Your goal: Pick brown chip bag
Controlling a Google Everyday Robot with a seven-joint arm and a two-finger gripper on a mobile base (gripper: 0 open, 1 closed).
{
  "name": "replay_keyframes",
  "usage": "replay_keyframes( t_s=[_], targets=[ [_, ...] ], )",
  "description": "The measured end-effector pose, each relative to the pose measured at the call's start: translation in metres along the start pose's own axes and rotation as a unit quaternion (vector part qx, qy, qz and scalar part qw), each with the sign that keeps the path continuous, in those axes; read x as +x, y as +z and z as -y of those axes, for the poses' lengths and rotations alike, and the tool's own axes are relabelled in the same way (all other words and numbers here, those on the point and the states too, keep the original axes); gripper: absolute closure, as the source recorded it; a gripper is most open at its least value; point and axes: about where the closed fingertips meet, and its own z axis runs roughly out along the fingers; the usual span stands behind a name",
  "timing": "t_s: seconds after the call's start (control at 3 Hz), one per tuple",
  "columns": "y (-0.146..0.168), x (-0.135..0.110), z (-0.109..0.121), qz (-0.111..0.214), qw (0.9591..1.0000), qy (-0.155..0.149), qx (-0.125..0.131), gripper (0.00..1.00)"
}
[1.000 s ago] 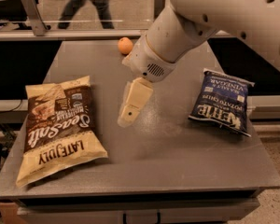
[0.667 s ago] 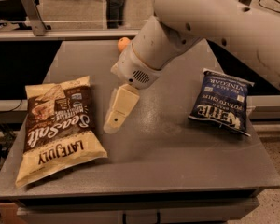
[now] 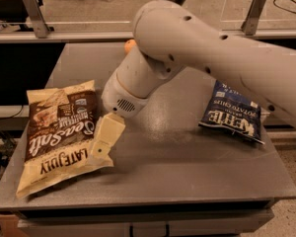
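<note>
arm: from upper right | wrist: bent down-left | pincer: low, left-centre, seemingly tilted

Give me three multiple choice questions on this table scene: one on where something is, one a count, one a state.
1. Where is the gripper? A over the blue bag; B at the right edge of the brown chip bag; C off the table.
2. How many chip bags lie on the table? A one; B two; C four.
3. The brown chip bag is: A lying flat; B standing upright; C lifted up.
Answers: B, it hangs by that bag's edge; B, the brown one and the blue Kettle bag; A, it rests on the tabletop.
</note>
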Motion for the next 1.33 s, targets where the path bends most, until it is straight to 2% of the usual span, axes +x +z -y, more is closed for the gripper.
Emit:
replay_keyframes(
  t_s=[0.33,0.67,1.0,1.33],
  targets=[
    [0.019,-0.002,-0.005,0.0,0.9999,0.014,0.001,0.17],
    [0.025,-0.007,-0.005,0.0,0.9996,0.028,0.001,0.41],
    [0.02,-0.009,0.002,0.007,0.9991,0.042,0.009,0.64],
    [0.005,-0.013,0.024,0.024,0.9979,0.052,0.031,0.87]
  ],
)
